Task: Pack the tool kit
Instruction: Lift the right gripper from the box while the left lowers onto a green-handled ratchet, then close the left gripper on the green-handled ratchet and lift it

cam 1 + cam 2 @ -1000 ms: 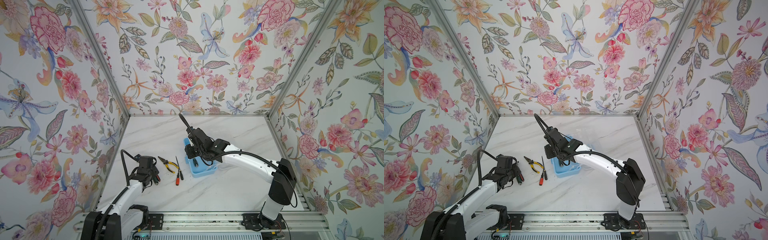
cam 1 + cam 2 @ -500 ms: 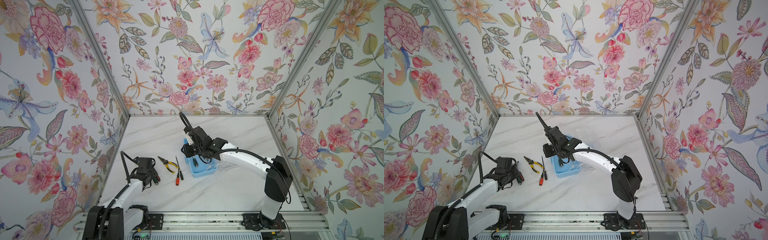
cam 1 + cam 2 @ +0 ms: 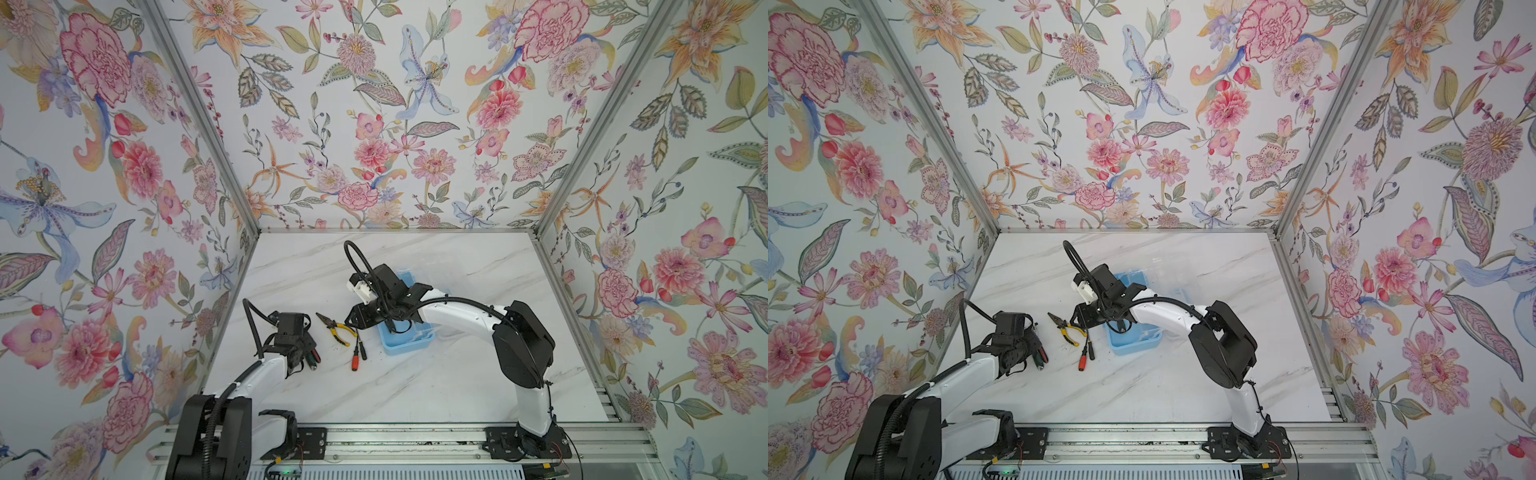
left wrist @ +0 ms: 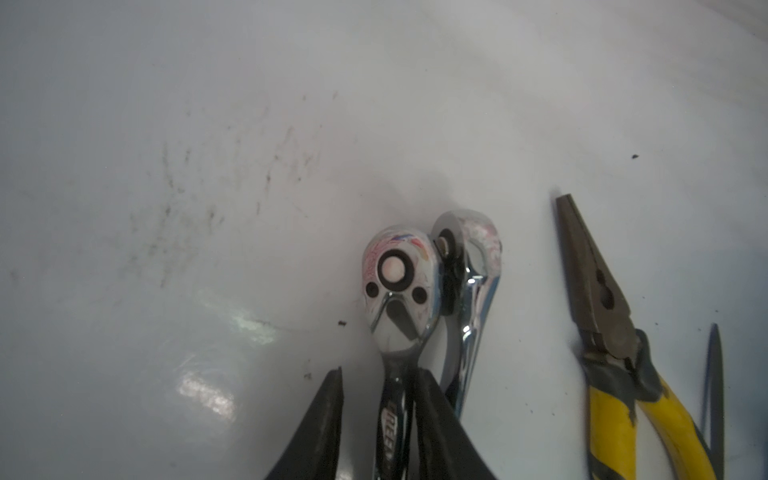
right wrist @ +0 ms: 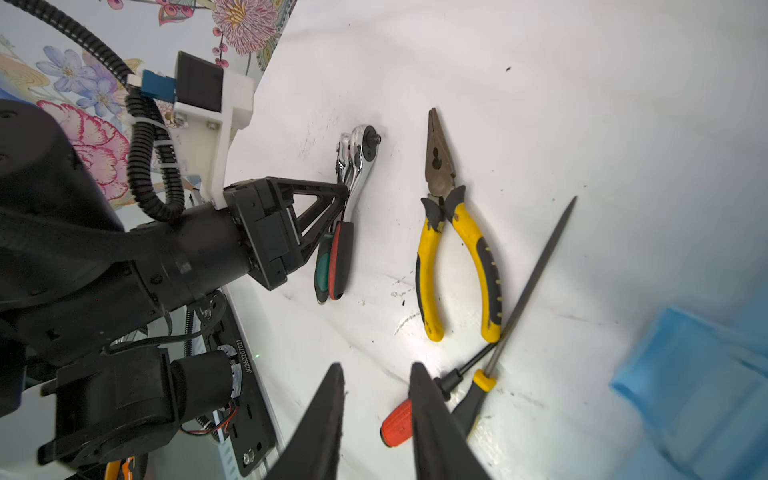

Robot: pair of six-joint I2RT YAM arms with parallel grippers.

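The tool kit's light-blue box stands open mid-table, partly under my right arm; its blurred corner shows in the right wrist view. Two chrome ratchets lie side by side at the left. My left gripper is open astride one ratchet's shaft, one finger touching it, a gap on the other side. Yellow-handled pliers and two crossed screwdrivers lie between ratchets and box. My right gripper hangs open above the orange screwdriver handle, holding nothing.
A clear lid lies open to the right of the box. The left side wall is close behind the left arm. The marble table ends at a metal rail in front.
My right gripper has swung left from above the box to over the screwdrivers. The left gripper's jaws have narrowed around the ratchet shaft; the left arm has barely moved.
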